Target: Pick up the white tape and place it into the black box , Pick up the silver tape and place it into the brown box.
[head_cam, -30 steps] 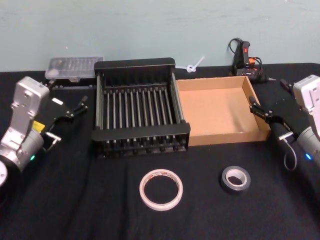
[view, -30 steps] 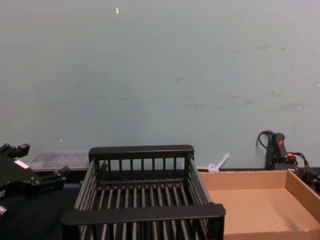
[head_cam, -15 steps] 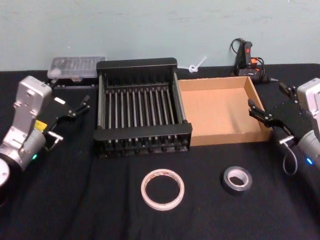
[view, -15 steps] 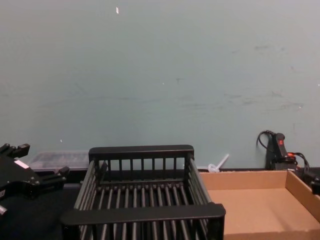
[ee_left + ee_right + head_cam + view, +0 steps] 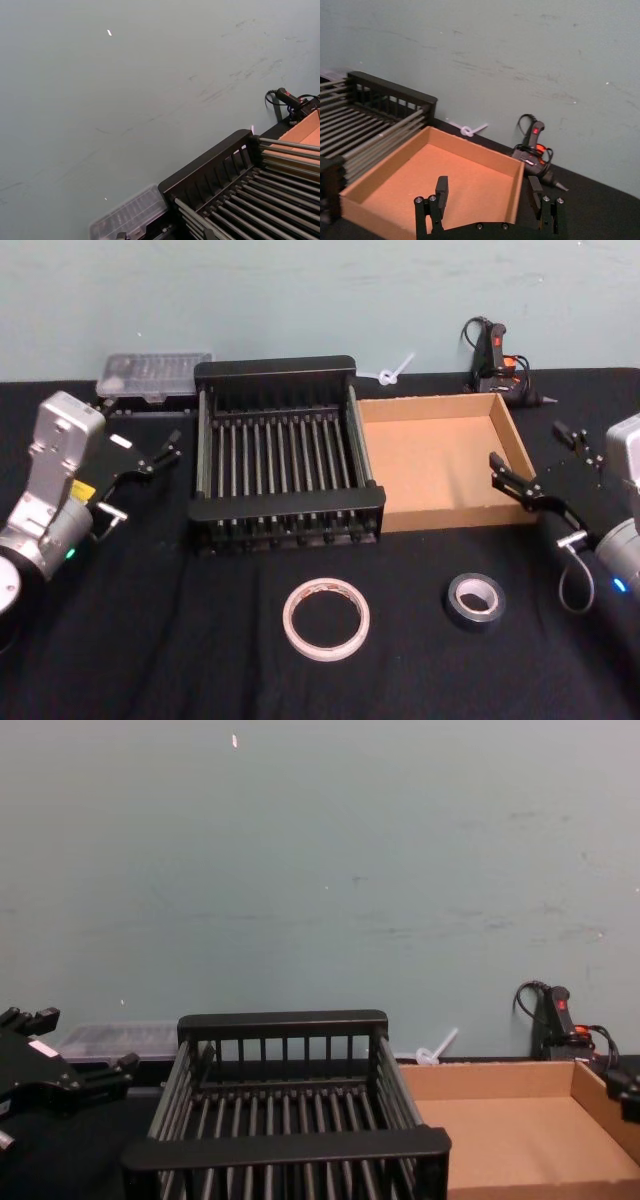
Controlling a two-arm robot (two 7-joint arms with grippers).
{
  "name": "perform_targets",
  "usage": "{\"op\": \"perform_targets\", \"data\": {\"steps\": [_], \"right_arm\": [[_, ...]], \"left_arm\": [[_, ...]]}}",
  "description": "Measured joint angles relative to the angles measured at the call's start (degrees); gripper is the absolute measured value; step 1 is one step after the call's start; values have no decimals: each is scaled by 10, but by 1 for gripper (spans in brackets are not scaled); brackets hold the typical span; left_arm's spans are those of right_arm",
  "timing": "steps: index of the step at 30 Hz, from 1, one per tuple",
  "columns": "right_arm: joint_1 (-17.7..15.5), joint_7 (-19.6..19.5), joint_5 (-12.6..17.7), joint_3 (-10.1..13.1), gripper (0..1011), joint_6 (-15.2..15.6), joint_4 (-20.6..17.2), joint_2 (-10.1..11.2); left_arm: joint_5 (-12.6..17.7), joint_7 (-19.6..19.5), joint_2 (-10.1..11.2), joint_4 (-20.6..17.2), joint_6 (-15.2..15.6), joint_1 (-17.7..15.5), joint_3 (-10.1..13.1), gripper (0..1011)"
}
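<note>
White tape (image 5: 325, 618): flat on the black table (image 5: 150, 640), near the front edge, in front of the black box and well apart from it; untouched by either gripper.
Silver tape (image 5: 474, 600): flat on the table to the right of the white tape, in front of the brown box's front wall; apart from both grippers.
Black box (image 5: 280, 445): at the table's middle, slatted sides and barred bottom showing, nothing lying inside; right side just beside the brown box.
Brown box (image 5: 440, 455): right of the black box, low walls, bare cardboard floor.
Left gripper (image 5: 160, 452): held above the table to the left of the black box, level with its left wall; fingers spread apart, grasping nothing; also at the lower left of the chest view (image 5: 70, 1065).
Right gripper (image 5: 545, 475): to the right of the brown box, near its front right corner; fingers wide apart, nothing between them; in the right wrist view (image 5: 490, 192) the two fingers stand on either side of the brown box's near corner.
Clear plastic case (image 5: 155, 375): at the table's back left, behind the black box's left corner.
Glue gun (image 5: 495, 355): at the back right against the wall, behind the brown box.
</note>
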Motion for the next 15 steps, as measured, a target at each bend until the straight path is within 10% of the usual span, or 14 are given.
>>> {"op": "perform_targets", "data": {"steps": [15], "right_arm": [[-75, 17, 19, 22, 1000, 55, -88, 9]], "left_arm": [[0, 0, 0, 0, 0, 0, 0, 1001]]}}
